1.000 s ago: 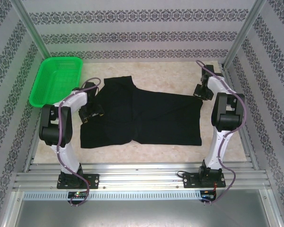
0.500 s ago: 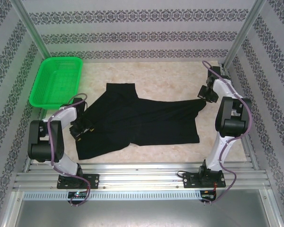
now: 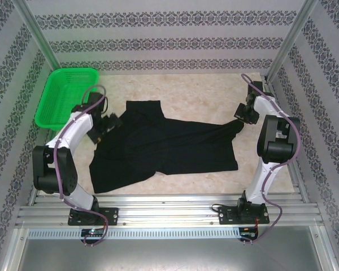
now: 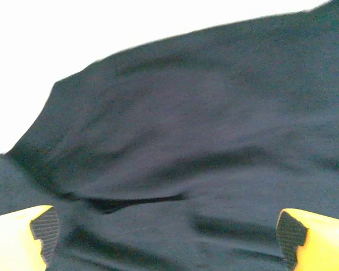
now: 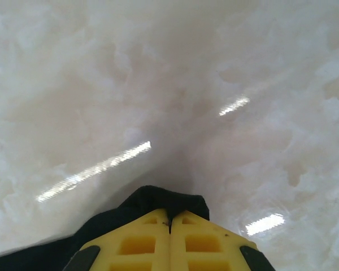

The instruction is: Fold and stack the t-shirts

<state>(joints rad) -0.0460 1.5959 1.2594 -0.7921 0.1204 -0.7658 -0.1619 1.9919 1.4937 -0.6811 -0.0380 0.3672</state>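
Note:
A black t-shirt [image 3: 169, 144] lies spread and wrinkled across the middle of the table. My left gripper [image 3: 108, 125] hovers at its left edge, open, with the yellow fingertips [image 4: 22, 237] wide apart over the dark cloth [image 4: 186, 141] and nothing between them. My right gripper [image 3: 241, 117] is at the shirt's far right corner, shut on a pinch of the black fabric [image 5: 169, 200] that pokes out past its yellow fingers [image 5: 198, 237].
A green mesh basket [image 3: 68, 96] stands at the back left, just behind the left arm. Bare marbled tabletop [image 3: 203, 93] lies behind the shirt. Metal posts and patterned walls close in the sides.
My left gripper opened wider and rose above the shirt's left edge. The shirt's left side still lies flat. The right gripper has kept its hold.

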